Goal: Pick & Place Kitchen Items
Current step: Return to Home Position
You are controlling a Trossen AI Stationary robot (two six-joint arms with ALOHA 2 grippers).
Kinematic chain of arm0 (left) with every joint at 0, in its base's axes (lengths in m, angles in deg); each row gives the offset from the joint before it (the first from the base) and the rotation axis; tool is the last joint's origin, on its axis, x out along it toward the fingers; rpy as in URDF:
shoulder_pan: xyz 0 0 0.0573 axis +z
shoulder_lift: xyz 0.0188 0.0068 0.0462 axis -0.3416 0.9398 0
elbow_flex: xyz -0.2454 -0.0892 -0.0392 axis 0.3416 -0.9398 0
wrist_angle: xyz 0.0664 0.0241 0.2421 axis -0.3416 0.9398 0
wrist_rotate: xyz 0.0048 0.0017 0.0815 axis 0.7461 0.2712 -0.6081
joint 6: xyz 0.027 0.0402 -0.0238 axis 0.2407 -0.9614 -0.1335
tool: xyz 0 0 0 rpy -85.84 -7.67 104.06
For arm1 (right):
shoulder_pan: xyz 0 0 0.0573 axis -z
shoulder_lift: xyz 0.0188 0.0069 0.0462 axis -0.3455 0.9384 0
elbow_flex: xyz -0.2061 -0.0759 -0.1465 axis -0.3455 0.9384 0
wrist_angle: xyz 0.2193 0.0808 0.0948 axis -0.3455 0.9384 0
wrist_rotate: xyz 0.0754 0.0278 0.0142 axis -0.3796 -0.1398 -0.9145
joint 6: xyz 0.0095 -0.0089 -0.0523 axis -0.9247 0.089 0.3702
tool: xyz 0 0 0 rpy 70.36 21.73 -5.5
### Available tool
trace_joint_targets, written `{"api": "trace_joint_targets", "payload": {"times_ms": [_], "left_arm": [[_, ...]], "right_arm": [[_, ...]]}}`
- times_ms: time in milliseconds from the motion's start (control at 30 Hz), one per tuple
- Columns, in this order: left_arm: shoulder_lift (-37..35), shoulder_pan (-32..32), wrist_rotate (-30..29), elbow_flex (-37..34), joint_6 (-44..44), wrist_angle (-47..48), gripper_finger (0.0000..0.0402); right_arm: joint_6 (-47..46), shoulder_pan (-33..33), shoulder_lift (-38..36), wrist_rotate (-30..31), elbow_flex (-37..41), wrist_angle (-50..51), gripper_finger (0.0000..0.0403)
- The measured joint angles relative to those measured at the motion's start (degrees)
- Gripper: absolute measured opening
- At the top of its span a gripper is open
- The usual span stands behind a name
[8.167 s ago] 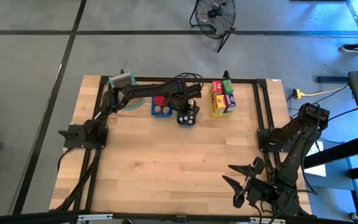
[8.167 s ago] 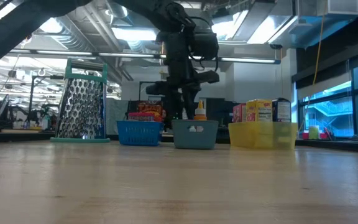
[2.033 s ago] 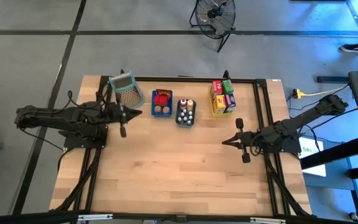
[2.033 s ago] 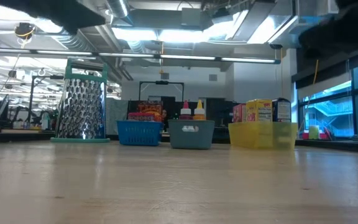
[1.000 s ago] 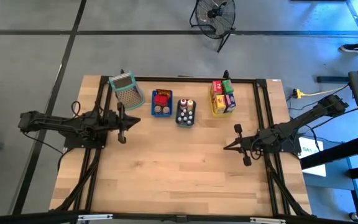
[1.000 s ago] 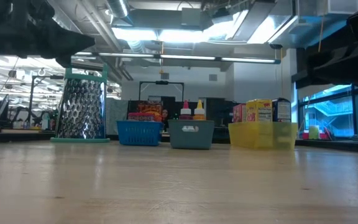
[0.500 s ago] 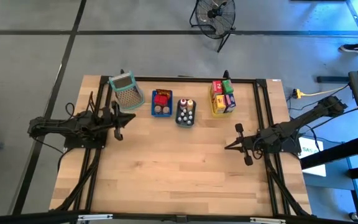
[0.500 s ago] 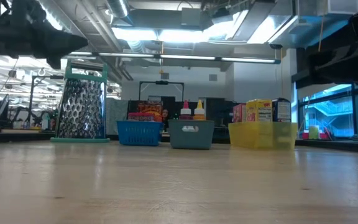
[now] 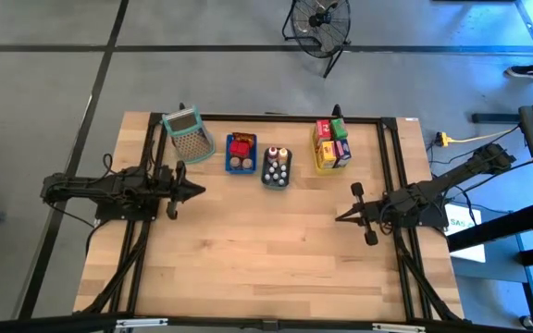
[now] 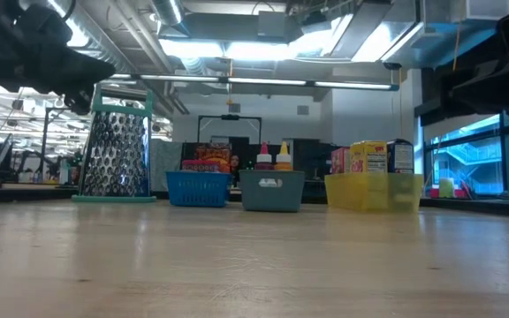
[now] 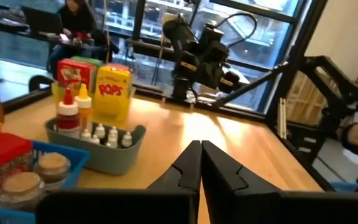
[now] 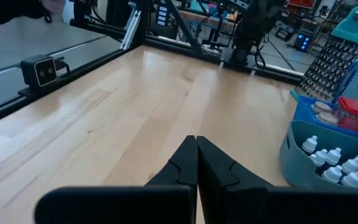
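Observation:
The kitchen items stand in three trays along the table's far edge. The blue tray (image 9: 241, 154) holds a red packet and two jars (image 11: 39, 174). Small white-capped bottles (image 11: 107, 135) fill the grey tray (image 9: 277, 168). Red, yellow, green and purple cartons (image 9: 331, 139) stand in the yellow tray (image 10: 374, 191). My left gripper (image 9: 199, 191) is shut and holds nothing. It hovers over the table's left part, nearer than the blue tray, and points right. My right gripper (image 9: 339, 219) is shut with nothing in it, over the right part, pointing left.
A metal grater (image 9: 188, 136) with a green frame stands at the far left, beside the blue tray. Black rails (image 9: 391, 166) run along the table's sides. A broad stretch of bare wood (image 9: 266, 250) lies between and in front of the grippers. A person sits in the room beyond (image 11: 73, 12).
My left gripper has moved up and back toward the table's left side, shut and turned to point right. The trays and their items have kept still.

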Motion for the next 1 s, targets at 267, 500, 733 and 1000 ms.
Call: {"api": "trace_joint_targets", "payload": {"times_ms": [267,500,733,1000], "left_arm": [[0.02,-0.02,1.75,0.02,2.19,0.39,0.0013],[0.02,0.00,2.38,0.02,1.34,0.50,0.0006],[0.02,0.00,2.75,0.02,-5.01,0.52,0.0010],[0.02,0.00,2.75,0.02,-4.41,0.50,0.0009]], "right_arm": [[-2.22,0.00,0.00,-7.24,0.00,0.39,0.0000],[-2.44,0.02,0.04,-9.35,0.00,2.07,0.0000],[-2.44,0.02,0.07,-8.74,0.00,3.45,0.0000],[-1.74,0.04,0.09,-8.61,0.00,3.60,0.0000]]}}
